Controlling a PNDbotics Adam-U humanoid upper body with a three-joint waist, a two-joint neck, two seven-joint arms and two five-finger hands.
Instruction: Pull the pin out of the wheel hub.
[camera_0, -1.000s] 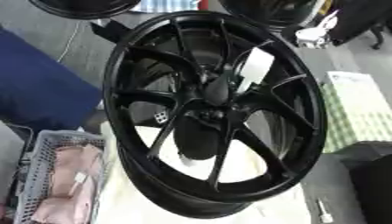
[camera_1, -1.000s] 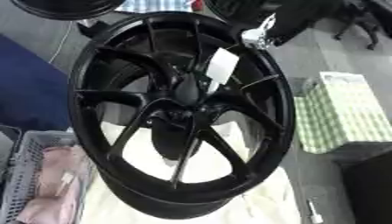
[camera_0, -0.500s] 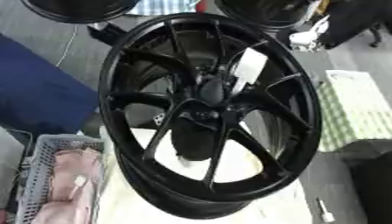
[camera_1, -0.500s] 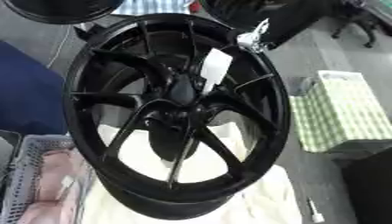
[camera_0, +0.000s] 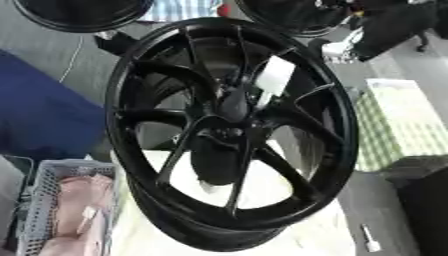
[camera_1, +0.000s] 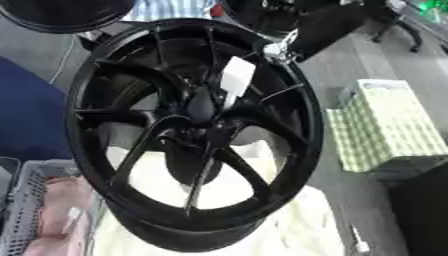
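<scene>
The black wheel (camera_0: 232, 135) lies flat and fills the middle of both views, its spoked face turned up toward the camera. Its hub (camera_0: 229, 131) sits at the centre where the spokes meet; the pin cannot be made out there, since the hub is dark on dark and blurred. A white tag (camera_0: 273, 76) lies on the inside of the barrel at about 1 o'clock from the hub. The wheel's lower rim rests on a pale cream cloth (camera_1: 289, 227) covering the counter. At 8 o'clock, just beside the rim, is a grey mesh basket (camera_0: 35, 210) holding something pink. At 3 o'clock, well apart, stands a box with a green checked cover (camera_1: 376, 125). At 9 o'clock a dark blue surface (camera_0: 39, 115) shows. At 5 o'clock a small white object (camera_0: 369, 239) lies on the floor. The right robot hand appears in both views, near the wheel's upper-right rim, but its state cannot be told; the left hand appears in neither.
</scene>
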